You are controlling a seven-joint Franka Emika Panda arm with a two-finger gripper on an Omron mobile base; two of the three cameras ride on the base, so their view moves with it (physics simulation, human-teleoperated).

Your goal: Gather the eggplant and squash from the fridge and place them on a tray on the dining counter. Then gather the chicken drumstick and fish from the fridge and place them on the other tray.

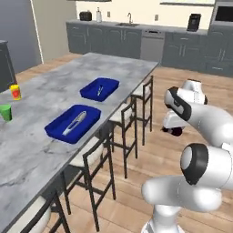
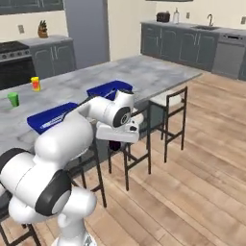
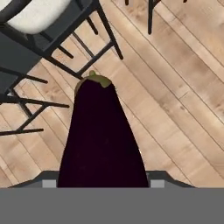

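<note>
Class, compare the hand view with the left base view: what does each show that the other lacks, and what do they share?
Hand view alone: a dark purple eggplant held in the end effector, stem end away from the camera. Left base view alone: the marble dining counter with two blue trays, a green cup and a yellow-and-red container. Shared: wooden floor and black stools with pale seats.

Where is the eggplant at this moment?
In the hand view the eggplant sits in the gripper, stem end pointing away, over the wooden floor beside a stool at the dining counter, not yet on a tray.
</note>
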